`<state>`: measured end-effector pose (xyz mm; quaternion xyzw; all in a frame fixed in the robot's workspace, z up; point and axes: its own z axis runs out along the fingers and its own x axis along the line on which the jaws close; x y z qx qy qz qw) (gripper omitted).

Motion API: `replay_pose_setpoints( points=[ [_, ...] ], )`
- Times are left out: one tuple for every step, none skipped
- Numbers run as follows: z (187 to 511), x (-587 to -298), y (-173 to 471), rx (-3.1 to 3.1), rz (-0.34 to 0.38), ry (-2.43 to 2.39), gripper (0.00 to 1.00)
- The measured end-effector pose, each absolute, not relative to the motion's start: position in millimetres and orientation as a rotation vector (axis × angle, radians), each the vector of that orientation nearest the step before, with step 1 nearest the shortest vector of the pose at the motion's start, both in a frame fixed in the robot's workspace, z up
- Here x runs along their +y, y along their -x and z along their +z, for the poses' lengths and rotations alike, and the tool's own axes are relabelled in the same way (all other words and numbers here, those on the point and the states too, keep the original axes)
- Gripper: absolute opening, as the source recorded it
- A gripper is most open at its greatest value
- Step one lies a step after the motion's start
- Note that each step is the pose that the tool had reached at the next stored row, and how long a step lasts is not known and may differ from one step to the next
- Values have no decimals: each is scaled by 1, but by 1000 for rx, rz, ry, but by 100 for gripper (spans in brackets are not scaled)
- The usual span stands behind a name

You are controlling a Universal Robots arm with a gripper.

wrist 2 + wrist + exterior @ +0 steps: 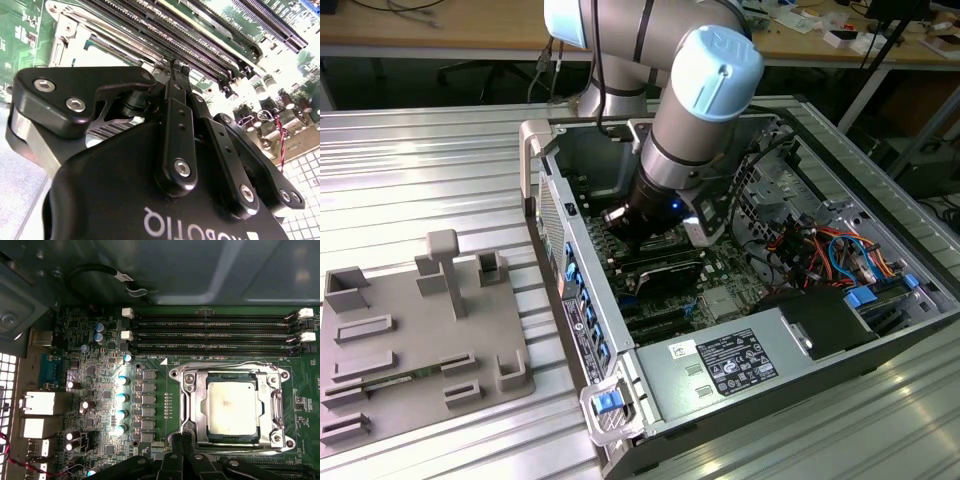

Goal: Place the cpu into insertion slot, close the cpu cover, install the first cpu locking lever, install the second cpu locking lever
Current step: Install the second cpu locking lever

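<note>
A ribbed silver metal worktop [430, 170] runs across the exterior view, its long grooves catching pale, even light. Behind it stretches a long light-wood bench [440, 35], with a dark gap beneath where thin metal legs [865, 85] stand. Small white and dark odds and ends [840, 35] are scattered on that bench toward the exterior view's right. On the worktop, toward the exterior view's left, lies a flat grey plastic holder plate [415, 350] with upright blocks and shallow pockets.
</note>
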<state>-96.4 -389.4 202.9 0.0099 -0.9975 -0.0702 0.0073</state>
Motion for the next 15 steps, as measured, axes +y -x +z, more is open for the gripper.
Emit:
replay_pose_setpoints(
  points=[
    [202,-389,96,-3119,-221,-31,11],
    [202,-388,96,-3118,-222,-32,11],
    [201,-388,96,-3118,-221,-32,11],
    [200,-387,96,-3117,-221,-33,11],
    [199,-387,96,-3117,-221,-33,11],
    [198,-387,97,-3117,-221,-34,11],
    [197,-387,97,-3116,-220,-34,11],
    [197,-387,97,-3116,-220,-34,11],
    [197,-387,97,-3116,-218,-34,11],
    [197,-386,97,-3117,-211,-34,11],
    [196,-386,97,-3119,-190,-34,11],
    [196,-386,96,-3120,-179,-34,11],
    [196,-386,96,-3120,-170,-34,11],
    [197,-386,96,-3120,-161,-34,11],
    [201,-386,96,-3121,-164,-34,11]
  ],
)
